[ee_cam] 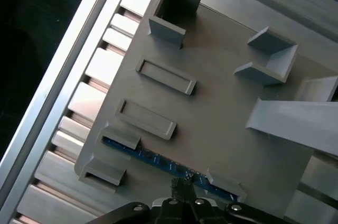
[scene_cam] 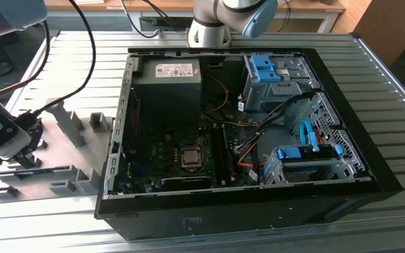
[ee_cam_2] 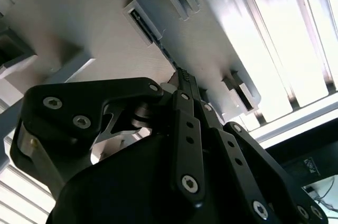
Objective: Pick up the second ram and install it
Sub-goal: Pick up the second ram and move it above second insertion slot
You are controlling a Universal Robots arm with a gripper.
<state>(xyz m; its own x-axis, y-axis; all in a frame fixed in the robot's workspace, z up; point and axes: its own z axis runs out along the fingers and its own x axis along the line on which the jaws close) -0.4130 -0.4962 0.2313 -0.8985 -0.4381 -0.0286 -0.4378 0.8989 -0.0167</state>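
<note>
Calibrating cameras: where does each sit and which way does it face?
Exterior view: off the arm, looking down on computer case and fixture plate; arm base, hand show.
First wrist view: at the wrist, facing the second ram on the plate; hand shows.
Second wrist view: at the wrist, behind the hand, facing the plate.
Wrist views share hand, ram, plate.

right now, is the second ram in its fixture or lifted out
In, not lifted: the second ram stands on edge between grey holder blocks on the fixture plate, with the gripper at its exposed edge.
</note>
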